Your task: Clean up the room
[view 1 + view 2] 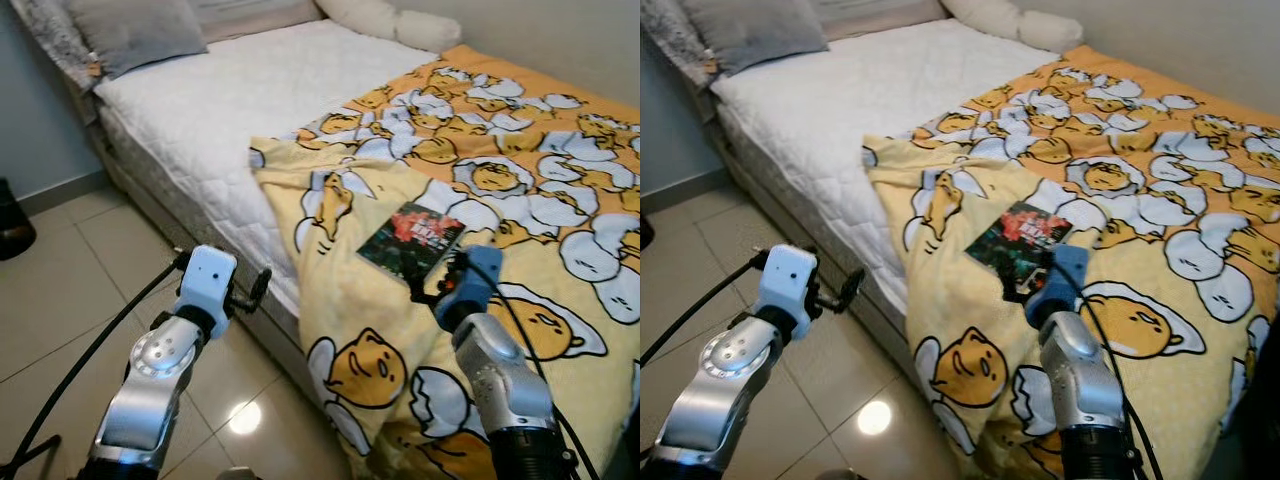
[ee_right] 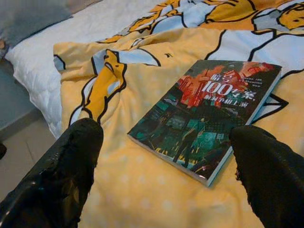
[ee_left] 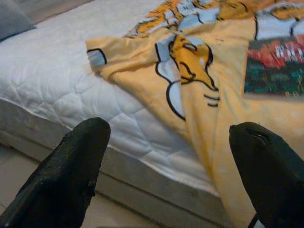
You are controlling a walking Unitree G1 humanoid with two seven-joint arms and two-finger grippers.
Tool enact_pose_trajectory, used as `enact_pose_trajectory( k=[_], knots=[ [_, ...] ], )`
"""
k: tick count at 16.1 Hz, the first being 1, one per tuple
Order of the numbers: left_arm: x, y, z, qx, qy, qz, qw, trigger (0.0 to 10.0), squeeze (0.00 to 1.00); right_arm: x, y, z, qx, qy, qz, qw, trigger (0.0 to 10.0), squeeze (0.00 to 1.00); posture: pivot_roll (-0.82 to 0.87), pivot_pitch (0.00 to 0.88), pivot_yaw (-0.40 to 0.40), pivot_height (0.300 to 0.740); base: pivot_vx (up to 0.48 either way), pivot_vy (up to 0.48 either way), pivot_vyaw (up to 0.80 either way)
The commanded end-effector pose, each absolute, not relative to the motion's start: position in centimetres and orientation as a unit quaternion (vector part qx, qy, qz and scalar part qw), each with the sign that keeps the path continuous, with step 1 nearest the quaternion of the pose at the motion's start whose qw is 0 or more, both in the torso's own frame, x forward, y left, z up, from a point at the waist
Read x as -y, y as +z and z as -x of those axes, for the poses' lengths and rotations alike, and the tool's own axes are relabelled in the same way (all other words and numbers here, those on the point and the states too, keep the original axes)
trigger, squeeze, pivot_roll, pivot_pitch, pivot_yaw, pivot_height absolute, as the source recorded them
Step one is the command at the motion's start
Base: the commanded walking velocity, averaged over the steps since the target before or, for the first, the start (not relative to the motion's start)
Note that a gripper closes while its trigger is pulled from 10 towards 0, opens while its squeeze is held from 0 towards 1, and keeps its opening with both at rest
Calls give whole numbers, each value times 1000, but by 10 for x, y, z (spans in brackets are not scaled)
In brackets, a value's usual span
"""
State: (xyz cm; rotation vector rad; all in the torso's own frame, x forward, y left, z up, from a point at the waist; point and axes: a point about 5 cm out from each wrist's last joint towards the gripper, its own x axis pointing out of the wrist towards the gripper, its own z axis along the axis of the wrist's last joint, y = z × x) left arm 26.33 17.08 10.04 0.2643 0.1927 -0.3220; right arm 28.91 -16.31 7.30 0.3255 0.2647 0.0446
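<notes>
- One book lies flat on the yellow blanket, centre right of the head view, near the bed edge.
- Right gripper hovers just short of the book, fingers spread wide; its wrist view shows the cover's red print.
- Left gripper, fingers apart, hangs over the floor beside the mattress.
- Two pillows at top: one grey pillow, one cream pillow.

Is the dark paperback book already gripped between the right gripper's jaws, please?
No. The dark paperback book lies flat on the yellow cartoon-print blanket, with the right gripper open and short of it.
</notes>
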Motion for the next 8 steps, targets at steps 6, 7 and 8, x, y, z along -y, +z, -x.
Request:
enact_pose_trajectory(
  k=[6,7,8],
  knots=[
    [-170,108,-278,-71,-126,-98,985,10000,1000,164,73,-282,-131,30,-103,986,10000,0,-8,0,5,740,0,0,0],
    [-167,108,-277,-69,-132,-98,984,10000,1000,162,74,-281,-129,34,-109,985,10000,0,-9,0,5,740,0,0,0],
    [-165,108,-276,-68,-138,-93,984,10000,1000,161,75,-281,-128,34,-115,985,10000,0,-10,0,4,740,247,0,0]
  ],
)
